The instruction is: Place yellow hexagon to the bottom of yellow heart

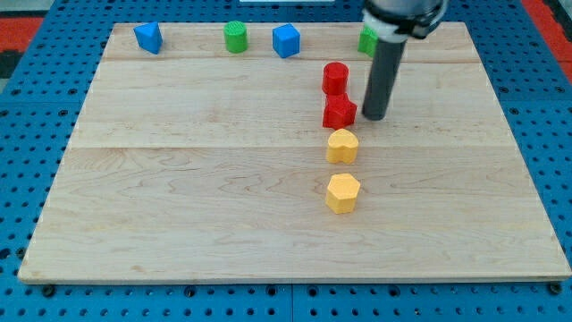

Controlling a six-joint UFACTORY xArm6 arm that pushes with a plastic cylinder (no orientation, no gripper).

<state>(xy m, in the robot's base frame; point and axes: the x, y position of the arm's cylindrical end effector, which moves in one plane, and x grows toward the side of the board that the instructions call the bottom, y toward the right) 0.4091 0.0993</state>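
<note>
Hexagon already sits below the heart; the task looks almost done.

The rod has no jaws, so nothing is grasped or released: my tip stands on the board, just right of the red star and touching no block as far as I can see. From the tip, the yellow heart lies near, down and slightly left; the yellow hexagon lies further down, directly under the heart with a small gap. I judge little is left, maybe only to move away. The red cylinder is up-left of the tip.
</note>
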